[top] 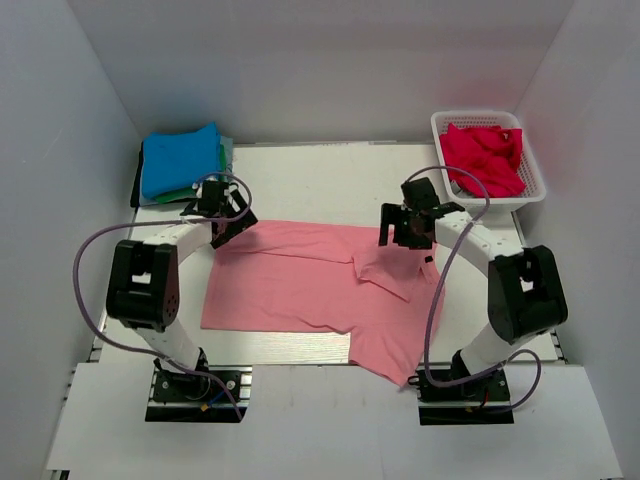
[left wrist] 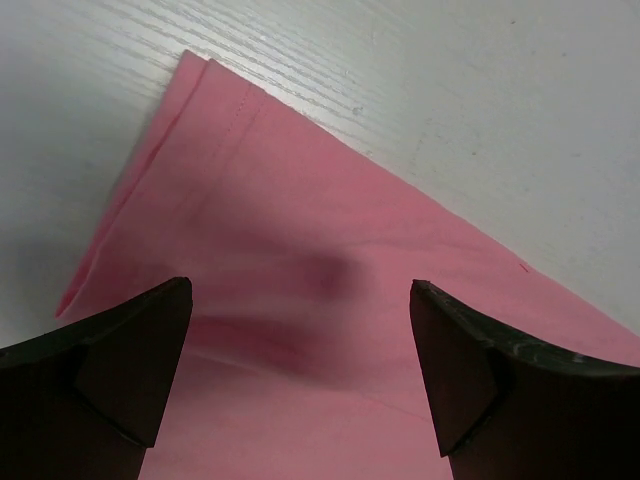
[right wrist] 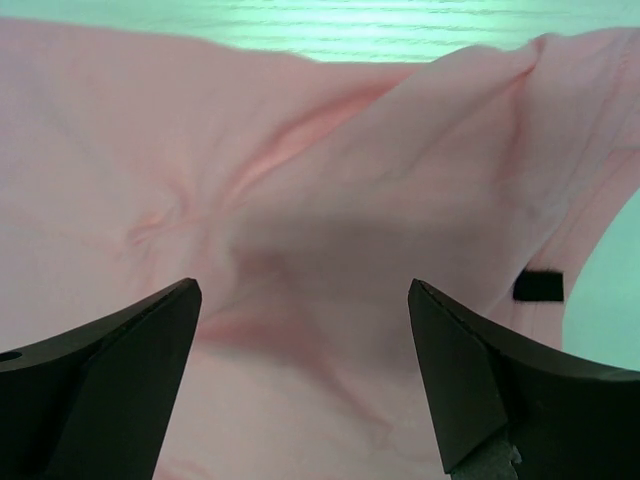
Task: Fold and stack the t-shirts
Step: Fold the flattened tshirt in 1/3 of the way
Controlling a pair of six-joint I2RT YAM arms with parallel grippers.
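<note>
The salmon pink t-shirt (top: 300, 280) lies spread across the middle of the table, partly folded, with a flap turned over near its right side. My left gripper (top: 228, 222) is open just above the shirt's far left corner; the left wrist view shows pink cloth (left wrist: 300, 260) between its spread fingers. My right gripper (top: 408, 232) is open above the shirt's far right part; the right wrist view shows wrinkled pink cloth (right wrist: 300, 230) between its fingers. A folded stack with the blue t-shirt (top: 180, 158) on top of a green one (top: 168, 195) sits at the far left. The crimson t-shirt (top: 485, 158) lies crumpled in the basket.
The white lattice basket (top: 535, 180) stands at the far right corner. White walls enclose the table on the left, back and right. The shirt's lower right part hangs toward the table's near edge (top: 300, 350). A small black tag (right wrist: 540, 287) shows on the shirt.
</note>
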